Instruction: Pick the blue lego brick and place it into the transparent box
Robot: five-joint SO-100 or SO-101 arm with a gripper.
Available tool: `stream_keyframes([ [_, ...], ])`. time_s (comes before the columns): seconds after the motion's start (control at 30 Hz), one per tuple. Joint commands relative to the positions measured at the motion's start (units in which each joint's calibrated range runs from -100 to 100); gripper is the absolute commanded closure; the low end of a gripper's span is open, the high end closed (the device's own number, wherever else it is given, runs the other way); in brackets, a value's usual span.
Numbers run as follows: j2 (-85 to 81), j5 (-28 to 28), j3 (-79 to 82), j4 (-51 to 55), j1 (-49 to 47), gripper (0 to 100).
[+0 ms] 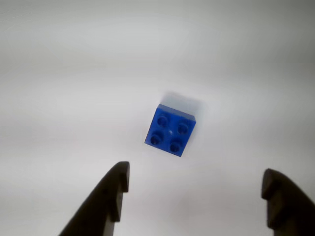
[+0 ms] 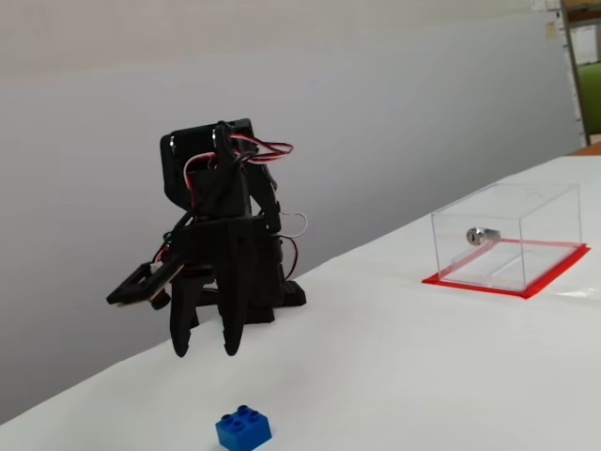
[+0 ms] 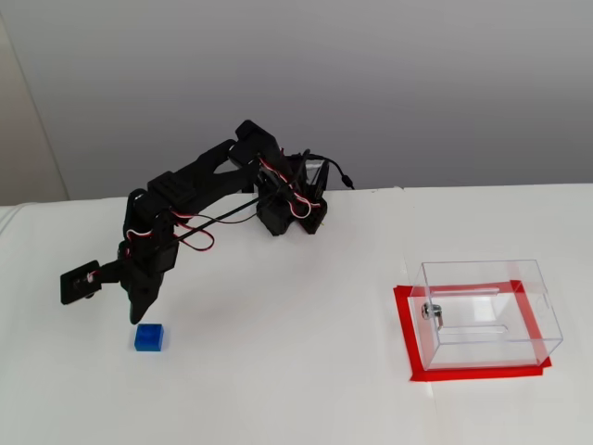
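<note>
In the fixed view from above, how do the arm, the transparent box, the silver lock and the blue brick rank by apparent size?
1. Arm, largest.
2. Transparent box, smaller.
3. Blue lego brick, far smaller.
4. Silver lock, slightly smaller than the brick, though the two look close.

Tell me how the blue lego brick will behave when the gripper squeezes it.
The blue lego brick looks like rigid plastic, so it probably won't deform. Flat-sided and squat, it shouldn't roll. Being small, it is likely light and may skid on the smooth white table if nudged off-center.

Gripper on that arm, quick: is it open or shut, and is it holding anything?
Gripper: open and empty, jaws spread above the blue lego brick, not touching it.
</note>
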Motion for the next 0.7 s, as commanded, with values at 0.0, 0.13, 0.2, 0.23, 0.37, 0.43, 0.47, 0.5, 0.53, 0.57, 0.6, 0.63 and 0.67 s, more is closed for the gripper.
stream_keyframes([
  [0.0, 1.34, -0.55, -3.49, -0.66, 0.31, 69],
  [0.13, 3.55, -0.70, -3.49, -1.88, 0.01, 69],
  [0.2, 4.39, -2.01, -3.40, -2.75, 0.01, 69],
  [0.23, 4.65, -2.01, -3.40, -3.01, -0.06, 69],
  [0.37, 5.67, -3.00, -3.49, -3.01, -0.13, 69],
  [0.43, 6.43, -3.68, -3.49, -3.01, -0.21, 69],
  [0.47, 6.86, -4.04, -3.49, -3.10, -0.28, 69],
  [0.5, 7.19, -4.46, -3.49, -3.10, -0.36, 69],
  [0.53, 7.45, -4.83, -3.49, -3.53, -0.58, 69],
  [0.57, 7.70, -5.04, -3.49, -4.06, -0.95, 69],
  [0.6, 7.79, -5.04, -3.49, -4.49, -1.32, 69],
  [0.63, 7.87, -5.09, -3.49, -5.19, -1.47, 69],
  [0.67, 7.96, -5.09, -3.49, -5.53, -1.98, 69],
])
